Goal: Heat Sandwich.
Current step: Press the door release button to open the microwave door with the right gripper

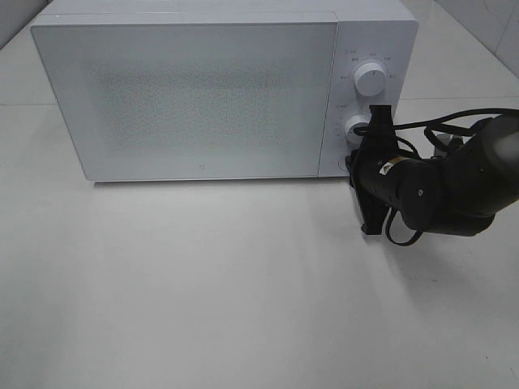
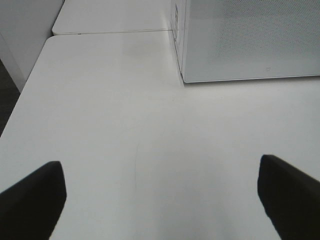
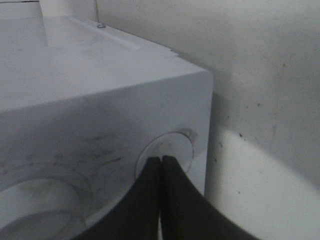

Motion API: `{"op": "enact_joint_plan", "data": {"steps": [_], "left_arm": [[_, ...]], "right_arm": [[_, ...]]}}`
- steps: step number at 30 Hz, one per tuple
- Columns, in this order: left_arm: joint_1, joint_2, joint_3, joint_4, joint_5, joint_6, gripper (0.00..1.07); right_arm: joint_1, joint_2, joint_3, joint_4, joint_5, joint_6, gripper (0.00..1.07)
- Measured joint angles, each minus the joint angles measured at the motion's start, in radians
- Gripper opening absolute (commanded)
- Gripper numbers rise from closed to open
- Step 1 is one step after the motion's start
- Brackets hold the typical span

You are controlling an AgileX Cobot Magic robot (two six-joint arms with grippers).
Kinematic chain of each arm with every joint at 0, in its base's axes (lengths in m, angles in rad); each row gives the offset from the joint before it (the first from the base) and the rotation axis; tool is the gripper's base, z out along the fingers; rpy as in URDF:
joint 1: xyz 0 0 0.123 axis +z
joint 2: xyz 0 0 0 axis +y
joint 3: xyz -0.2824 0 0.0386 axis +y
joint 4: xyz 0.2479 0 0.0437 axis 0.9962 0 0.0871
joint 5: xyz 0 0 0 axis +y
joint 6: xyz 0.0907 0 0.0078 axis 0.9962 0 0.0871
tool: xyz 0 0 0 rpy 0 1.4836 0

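Starting close in with the left gripper (image 2: 160, 200): spread as wide as can be, gripping nothing, hovering low over the white table (image 2: 125, 125). On to the right gripper (image 3: 161, 161): pinched fully shut, nothing between the fingers, tips pushed up against the round button (image 3: 172, 142) at the foot of the control panel, below the lower dial (image 1: 357, 127) and the upper dial (image 1: 372, 79). Looks like the door-release press on the microwave (image 1: 203, 97). No sign of the sandwich anywhere, not on the table, not in either gripper. Could well be sitting behind the frosted door (image 1: 195, 49), shut flush right now, but impossible to say through it.

Plenty to go wrong from here. Could skid off the button's rim, being narrow tips on a smooth face, and knock the lower dial instead. Could shove the whole oven backwards on that slick top rather than sinking the button. Could get clipped by the door's free edge if it springs out right beside the tips.

As for the surface: plain white, softly glossy, faintly scuffed and speckled. Further back, a seam to a second white tabletop (image 2: 110, 17), then pale tiling (image 1: 495, 32) beyond the oven, wall or floor hard to tell.
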Motion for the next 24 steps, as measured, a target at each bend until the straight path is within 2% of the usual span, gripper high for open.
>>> {"op": "enact_joint_plan", "data": {"steps": [24], "left_arm": [[0.0,0.0,0.0,0.0,0.0,0.0,0.98]], "right_arm": [[-0.005,0.08,-0.057,0.007,-0.072,-0.007,0.0]]}}
